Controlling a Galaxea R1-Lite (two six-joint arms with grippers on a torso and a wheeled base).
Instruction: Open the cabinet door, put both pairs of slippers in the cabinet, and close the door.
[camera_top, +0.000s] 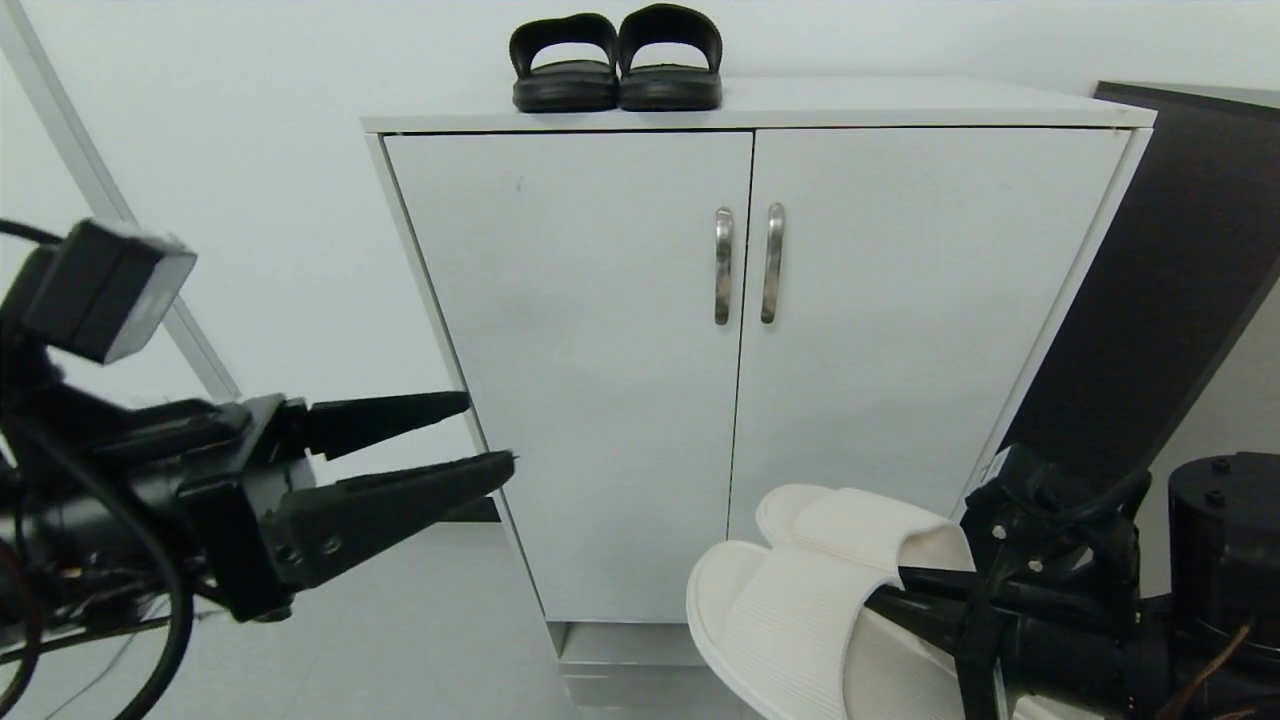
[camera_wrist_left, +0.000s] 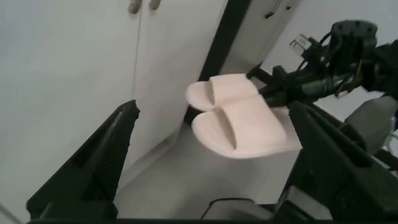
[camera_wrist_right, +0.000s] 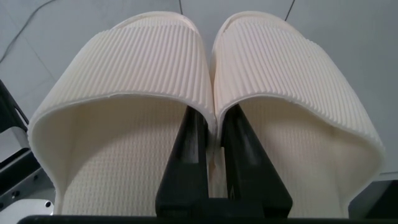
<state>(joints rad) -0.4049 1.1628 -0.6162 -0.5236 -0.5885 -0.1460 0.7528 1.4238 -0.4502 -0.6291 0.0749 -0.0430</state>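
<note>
Holds the left pincer (camera_top: 490, 431) spread and empty, with the upright door handles (camera_top: 723, 265) ahead, above and toward the side of the right pincer (camera_wrist_right: 213, 124); judged the free arm for the pull. Pinches the white slippers (camera_top: 800, 600) by their inner strap walls in the right pincer, toes and long axis pointing left and a little away, across the front of the closed cabinet (camera_top: 580, 350)

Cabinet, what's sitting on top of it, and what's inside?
A pair of black slippers sits side by side on the cabinet top. Both doors are shut, so the inside is hidden.
</note>
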